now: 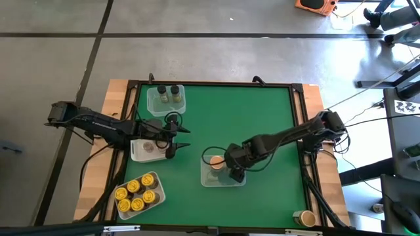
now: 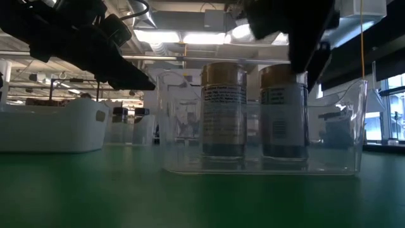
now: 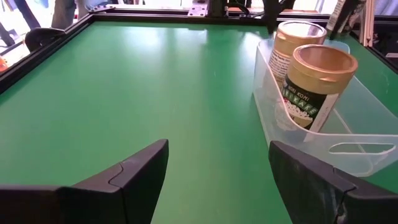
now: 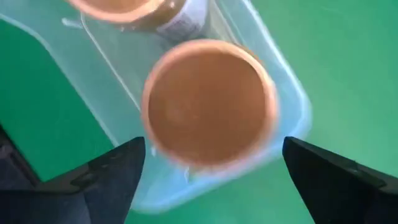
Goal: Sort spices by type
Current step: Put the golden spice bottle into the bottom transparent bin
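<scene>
Spice jars with orange-tan lids, two of them, stand in the clear tray (image 1: 209, 177) near the table's front centre. The right gripper (image 4: 211, 165) hangs directly over one orange-tan-lidded jar (image 4: 208, 102), fingers spread wide on either side of the lid and not touching it. The second jar (image 1: 215, 161) stands just beside it in the same tray. Both labels carry dense small print that cannot be read. The left gripper (image 3: 214, 171), fingers apart and empty, hovers above the green mat (image 1: 262, 124) beside a white tray (image 1: 136, 152). Yellow-lidded jars (image 1: 133, 193) fill a tray at the front left; two dark-lidded jars (image 1: 168, 93) stand in a clear tray at the back.
</scene>
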Tool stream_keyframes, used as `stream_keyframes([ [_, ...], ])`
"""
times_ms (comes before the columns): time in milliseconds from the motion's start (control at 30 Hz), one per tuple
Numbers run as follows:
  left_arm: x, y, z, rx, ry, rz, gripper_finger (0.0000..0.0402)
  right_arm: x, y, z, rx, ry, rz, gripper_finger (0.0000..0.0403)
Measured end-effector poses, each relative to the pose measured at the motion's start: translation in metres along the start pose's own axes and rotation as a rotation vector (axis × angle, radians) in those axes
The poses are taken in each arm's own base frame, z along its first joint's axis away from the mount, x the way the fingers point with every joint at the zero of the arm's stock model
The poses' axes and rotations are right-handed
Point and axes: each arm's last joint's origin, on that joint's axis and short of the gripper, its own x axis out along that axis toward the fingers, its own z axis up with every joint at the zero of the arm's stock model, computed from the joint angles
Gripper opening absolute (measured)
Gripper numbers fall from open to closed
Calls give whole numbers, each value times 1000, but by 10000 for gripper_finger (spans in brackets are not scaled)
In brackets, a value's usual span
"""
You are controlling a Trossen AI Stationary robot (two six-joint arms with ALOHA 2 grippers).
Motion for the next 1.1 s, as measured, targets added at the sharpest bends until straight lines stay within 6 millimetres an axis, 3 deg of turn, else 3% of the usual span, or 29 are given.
stream_keyframes([
  [233, 0, 0, 0, -18, 0, 0, 276, -47, 12, -8, 58, 59, -62, 380],
  [733, 0, 0, 2, -44, -24, -2, 276, -52, 53, -122, 420, 407, -252, 381],
  [1100, 0, 0, 2, -49, -23, -3, 276, -54, 62, -191, 496, 566, -407, 381],
])
